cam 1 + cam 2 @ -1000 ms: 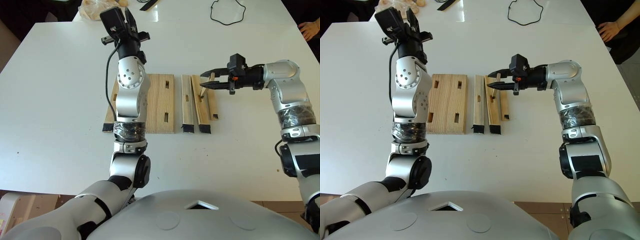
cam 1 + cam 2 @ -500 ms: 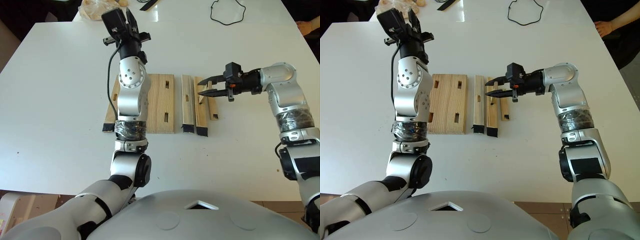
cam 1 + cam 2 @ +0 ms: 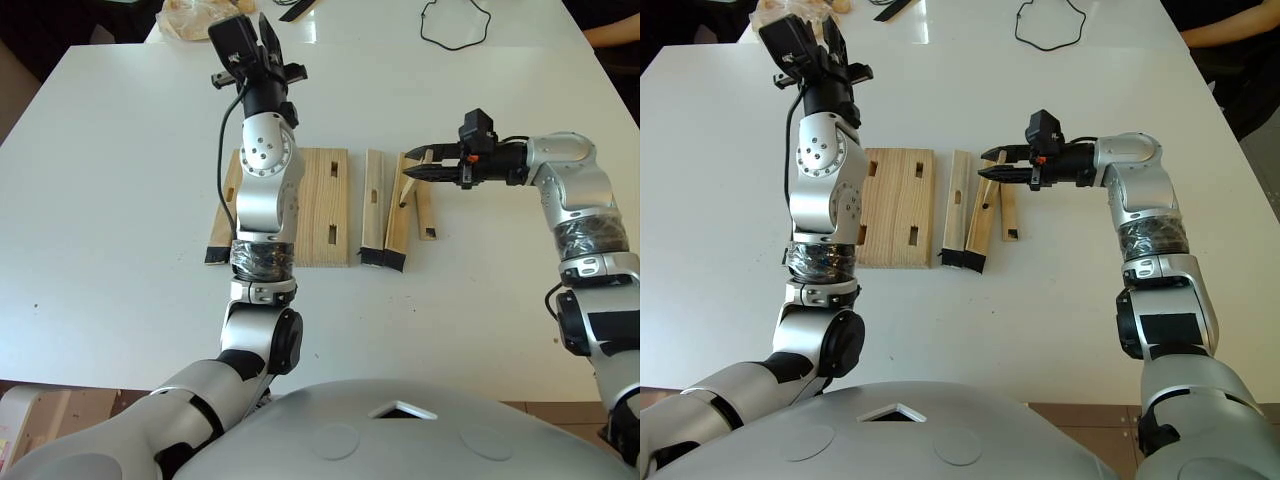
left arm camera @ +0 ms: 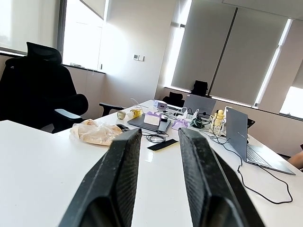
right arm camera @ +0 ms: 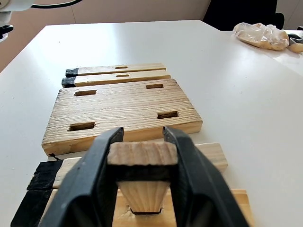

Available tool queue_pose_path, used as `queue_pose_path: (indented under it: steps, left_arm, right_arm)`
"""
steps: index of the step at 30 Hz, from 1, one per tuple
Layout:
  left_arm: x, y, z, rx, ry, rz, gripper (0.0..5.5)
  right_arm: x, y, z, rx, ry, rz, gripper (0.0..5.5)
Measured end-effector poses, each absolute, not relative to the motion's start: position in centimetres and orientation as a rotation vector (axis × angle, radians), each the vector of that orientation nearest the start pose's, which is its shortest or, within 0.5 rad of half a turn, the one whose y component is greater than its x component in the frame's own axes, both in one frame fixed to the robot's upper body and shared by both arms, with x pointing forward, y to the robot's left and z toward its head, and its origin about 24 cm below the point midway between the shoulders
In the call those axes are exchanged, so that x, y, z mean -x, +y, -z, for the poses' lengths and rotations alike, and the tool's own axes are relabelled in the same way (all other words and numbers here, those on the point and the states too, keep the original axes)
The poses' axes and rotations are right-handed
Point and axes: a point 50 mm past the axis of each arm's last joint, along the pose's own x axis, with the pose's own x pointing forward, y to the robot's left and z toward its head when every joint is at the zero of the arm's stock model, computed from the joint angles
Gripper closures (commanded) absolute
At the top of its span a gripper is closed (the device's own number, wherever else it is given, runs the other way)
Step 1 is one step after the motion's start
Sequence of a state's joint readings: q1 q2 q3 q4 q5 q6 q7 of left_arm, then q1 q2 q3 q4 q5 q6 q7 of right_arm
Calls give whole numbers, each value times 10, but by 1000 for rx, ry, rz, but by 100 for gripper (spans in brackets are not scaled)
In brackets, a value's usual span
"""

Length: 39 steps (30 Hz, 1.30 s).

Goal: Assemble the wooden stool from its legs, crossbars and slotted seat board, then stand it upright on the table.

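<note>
The right gripper, right of centre, is closed on the far end of a slanted crossbar. Left of the crossbar, the board lies flat. The left gripper, at upper left, is open and holds nothing.

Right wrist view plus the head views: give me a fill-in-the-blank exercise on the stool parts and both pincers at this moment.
1. The right pincer is ____ on the far end of a wooden crossbar.
2. The seat board lies flat on the table and shows ____ slots.
3. The left pincer, raised above the table with its fingers apart, holds ____.

Missing words: shut; four; nothing.
</note>
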State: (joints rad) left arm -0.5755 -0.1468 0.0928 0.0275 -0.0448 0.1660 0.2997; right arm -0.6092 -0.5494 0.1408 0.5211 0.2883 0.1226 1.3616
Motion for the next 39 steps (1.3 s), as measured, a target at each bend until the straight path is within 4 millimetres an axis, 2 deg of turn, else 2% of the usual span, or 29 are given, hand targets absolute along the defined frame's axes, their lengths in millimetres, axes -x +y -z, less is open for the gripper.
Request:
queue_pose_path:
  steps: [17,18,19,20,22,23,26,28,32,34,37,39]
  left_arm:
    - [-330,105,-178,244,-304,-136,405]
    - [-330,105,-178,245,-305,-137,405]
    - [-330,106,-178,244,-305,-138,405]
    - [-330,105,-178,244,-306,-137,405]
    - [-331,108,-178,240,-306,-145,405]
    - [-331,110,-178,239,-306,-151,405]
    - [-331,115,-178,236,-304,-164,405]
    - [-329,119,-180,237,-313,-175,405]
    - [-326,128,-178,231,-303,-203,405]
    - [-324,131,-178,229,-303,-214,405]
    - [-324,132,-178,229,-298,-218,405]
    - [-324,133,-178,228,-294,-220,405]
  right_arm:
    - [-322,-171,-101,223,206,-1332,419]
    - [-322,-170,-101,220,200,-1332,383]
    - [-322,-170,-99,210,186,-1328,374]
    - [-321,-172,-92,219,220,-1304,358]
    - [-309,-179,-60,129,318,-1247,335]
    - [-306,-181,-57,110,321,-1221,317]
    - [-310,-181,-74,146,248,-1174,280]
    - [-309,-176,-84,189,200,-1140,275]
    - [-290,-177,-74,180,247,-1097,275]
    - [-279,-178,-80,186,243,-1087,275]
    - [-271,-177,-105,195,169,-1063,275]
    - [-268,-172,-135,173,65,-1016,275]
